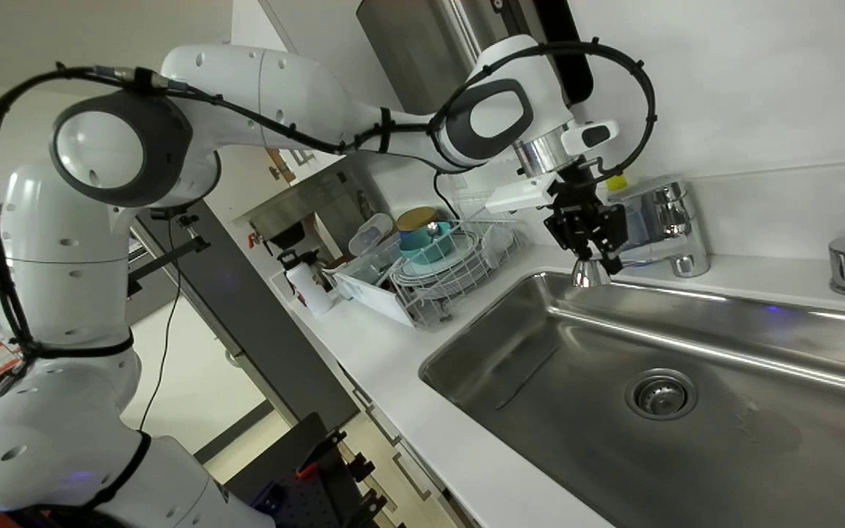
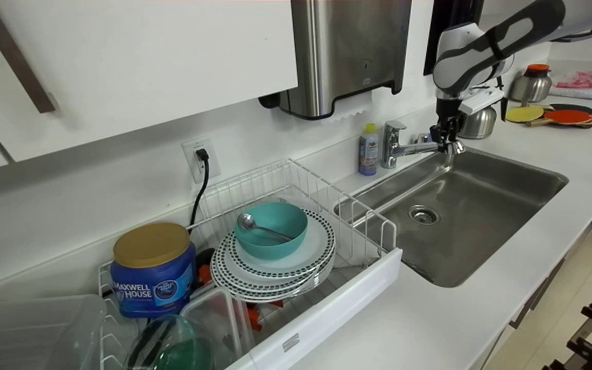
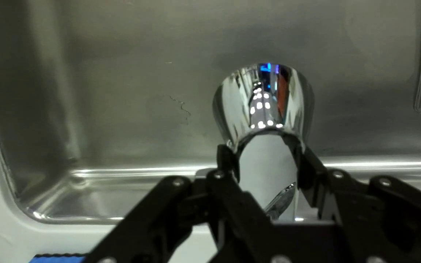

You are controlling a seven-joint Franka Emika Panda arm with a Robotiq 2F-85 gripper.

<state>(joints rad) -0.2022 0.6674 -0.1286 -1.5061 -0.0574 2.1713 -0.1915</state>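
My gripper (image 3: 265, 160) is closed around the neck of the chrome faucet head (image 3: 265, 98) in the wrist view, one black finger (image 3: 227, 160) on each side. The flared end of the head points out beyond the fingertips. In both exterior views the gripper (image 1: 598, 257) is at the tip of the spout, above the back edge of the steel sink (image 1: 584, 440). The faucet body (image 2: 391, 146) stands on the counter behind the sink, and its lever (image 2: 394, 125) sits on top. Part of the spout is hidden behind the fingers.
A dish rack (image 2: 327, 313) holds plates (image 2: 275, 277), a teal bowl (image 2: 270, 246) and a blue coffee can (image 2: 152, 288). A spray can (image 2: 368, 151) stands beside the faucet. A paper towel dispenser (image 2: 347, 51) hangs above. Paddles (image 2: 568, 116) lie past the sink.
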